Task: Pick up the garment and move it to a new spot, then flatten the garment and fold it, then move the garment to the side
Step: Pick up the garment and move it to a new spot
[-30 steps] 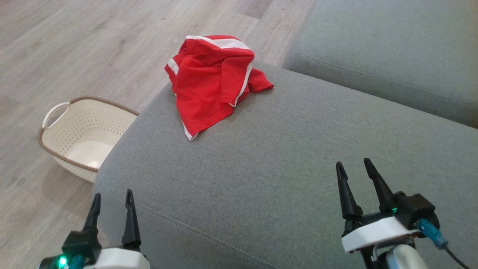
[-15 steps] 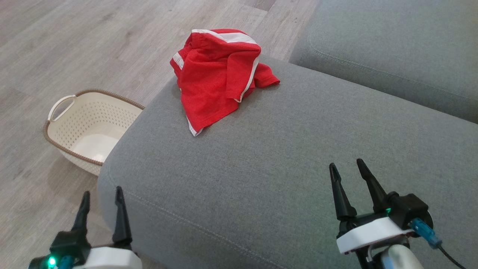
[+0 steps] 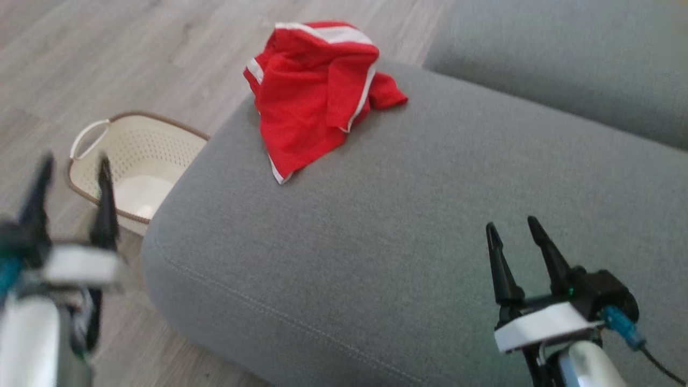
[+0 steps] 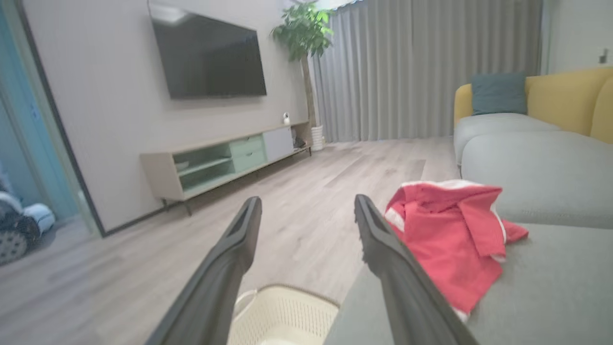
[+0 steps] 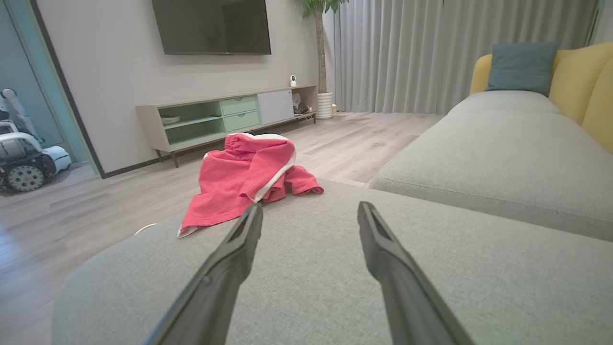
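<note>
The garment (image 3: 314, 97) is a crumpled red piece with white trim, heaped at the far left corner of the grey sofa cushion (image 3: 408, 215). It also lies right of the fingers in the left wrist view (image 4: 455, 244) and ahead to the left in the right wrist view (image 5: 244, 184). My left gripper (image 3: 75, 164) is blurred, open and empty, raised at the left over the floor beside the cushion. My right gripper (image 3: 513, 228) is open and empty above the cushion's near right part, well short of the garment.
A cream perforated basket (image 3: 129, 161) with a brown rim stands on the wooden floor left of the cushion (image 4: 282, 316). A second grey cushion (image 3: 559, 59) lies at the far right. A TV stand (image 5: 225, 117) lines the far wall.
My left gripper has risen and swung up the left side of the view. The head camera has shifted, so the garment and basket sit a little higher in the picture. The right gripper has barely moved.
</note>
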